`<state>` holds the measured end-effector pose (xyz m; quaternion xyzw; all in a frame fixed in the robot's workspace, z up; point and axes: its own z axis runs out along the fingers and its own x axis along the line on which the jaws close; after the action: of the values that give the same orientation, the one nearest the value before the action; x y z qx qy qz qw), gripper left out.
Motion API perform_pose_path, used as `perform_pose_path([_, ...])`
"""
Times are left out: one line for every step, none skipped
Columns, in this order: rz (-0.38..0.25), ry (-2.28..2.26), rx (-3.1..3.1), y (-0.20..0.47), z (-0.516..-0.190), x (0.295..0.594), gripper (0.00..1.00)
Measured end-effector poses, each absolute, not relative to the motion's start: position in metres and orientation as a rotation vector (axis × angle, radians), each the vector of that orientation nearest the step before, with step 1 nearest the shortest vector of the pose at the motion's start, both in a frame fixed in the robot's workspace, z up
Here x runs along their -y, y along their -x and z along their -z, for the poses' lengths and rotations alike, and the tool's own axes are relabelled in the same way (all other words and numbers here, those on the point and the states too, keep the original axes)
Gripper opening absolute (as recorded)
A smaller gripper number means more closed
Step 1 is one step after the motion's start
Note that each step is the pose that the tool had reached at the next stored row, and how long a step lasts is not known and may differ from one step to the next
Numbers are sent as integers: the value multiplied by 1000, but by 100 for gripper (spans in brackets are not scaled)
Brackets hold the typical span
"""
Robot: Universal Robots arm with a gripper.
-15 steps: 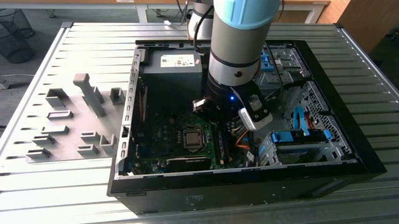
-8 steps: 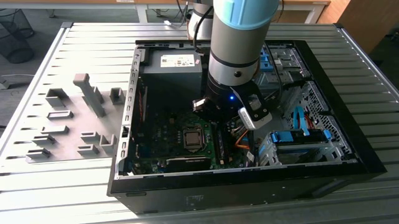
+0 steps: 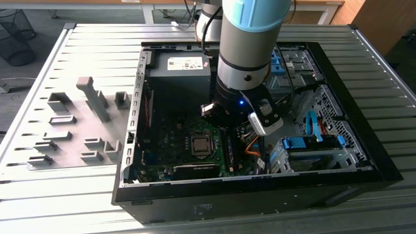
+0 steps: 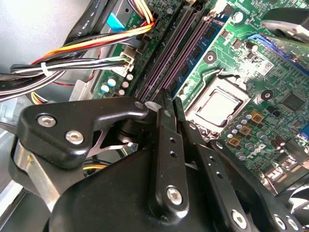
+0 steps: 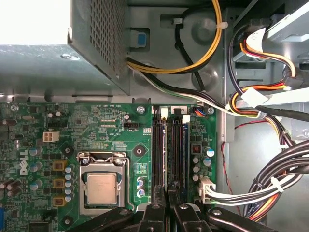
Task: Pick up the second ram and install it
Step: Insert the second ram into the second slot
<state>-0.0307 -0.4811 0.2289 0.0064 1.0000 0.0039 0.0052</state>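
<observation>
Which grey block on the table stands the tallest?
The narrow post in the middle of the far row; the other blocks are much lower.

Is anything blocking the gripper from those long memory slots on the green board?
Nothing visible does. The gripper sits right at the memory slots; the cable bundles lie beside the slots, not across them.

Grey arm [image 3: 244, 53] w/ light-blue joint cap, blue LED; black gripper [image 4: 169, 108] links w/ silver screws.

Ribbed grey metal table [image 3: 78, 44], grey floor [image 3: 39, 22] behind, black mesh wastebasket [image 3: 14, 36], wooden furniture [image 3: 380, 19], daylight
</observation>
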Motion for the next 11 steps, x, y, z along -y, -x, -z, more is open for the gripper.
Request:
perform_pose_path([-12, -20, -3131, 31, -229, 481, 14])
perform_pose_path([-13, -20, -3131, 31, -229, 481, 14])
perform_pose_path([-13, -20, -3131, 31, -229, 481, 14])
perform_pose_path([-13, -20, -3131, 31, -229, 481, 14])
perform_pose_path([-13, -20, -3131, 31, -229, 481, 14])
perform_pose_path([-13, -20, -3131, 31, -229, 481, 14])
perform_pose_path([-13, -20, -3131, 31, -229, 481, 14])
perform_pose_path([-13, -20, -3131, 31, -229, 481, 14])
perform_pose_path([-14, -20, -3131, 31, -229, 481, 14])
perform_pose_path([-15, -20, -3131, 31, -229, 481, 14])
perform_pose_path([-16, -19, -3131, 31, -228, 481, 14])
